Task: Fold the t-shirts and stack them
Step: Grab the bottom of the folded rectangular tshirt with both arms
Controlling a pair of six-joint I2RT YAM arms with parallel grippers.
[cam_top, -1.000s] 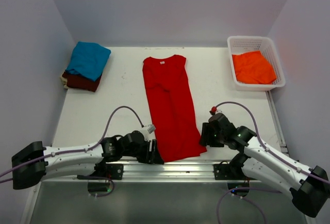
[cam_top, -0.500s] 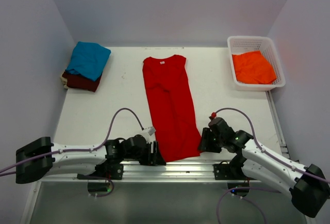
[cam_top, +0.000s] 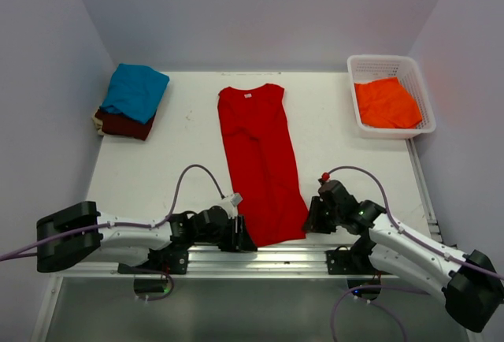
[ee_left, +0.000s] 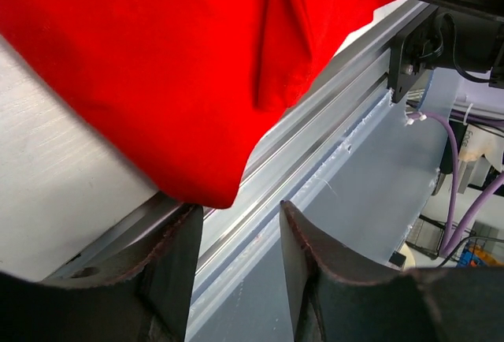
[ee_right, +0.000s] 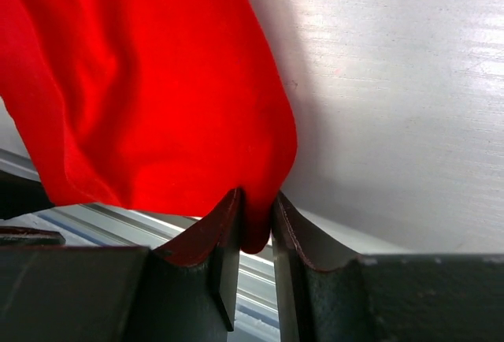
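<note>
A bright red t-shirt [cam_top: 260, 161] lies folded into a long strip down the table's middle, collar at the far end. My right gripper [cam_top: 312, 219] is at its near right corner; the right wrist view shows the gripper [ee_right: 256, 216] shut on a pinch of the red cloth [ee_right: 142, 82]. My left gripper [cam_top: 244, 238] sits at the near left corner. Seen from the left wrist, this gripper [ee_left: 240, 220] is open, with the red corner [ee_left: 157, 66] just ahead of its left finger and nothing between the jaws. A folded teal t-shirt [cam_top: 135, 90] rests on a maroon t-shirt [cam_top: 122, 125] at the back left. An orange t-shirt [cam_top: 386, 102] lies in the basket.
The white lattice basket [cam_top: 390, 60] stands at the back right corner. An aluminium rail [cam_top: 283, 257] runs along the table's near edge, right under both grippers. Grey walls enclose the table on the left, back and right.
My left arm has slid right, up to the red shirt's near left corner. My right gripper has closed on the near right corner.
</note>
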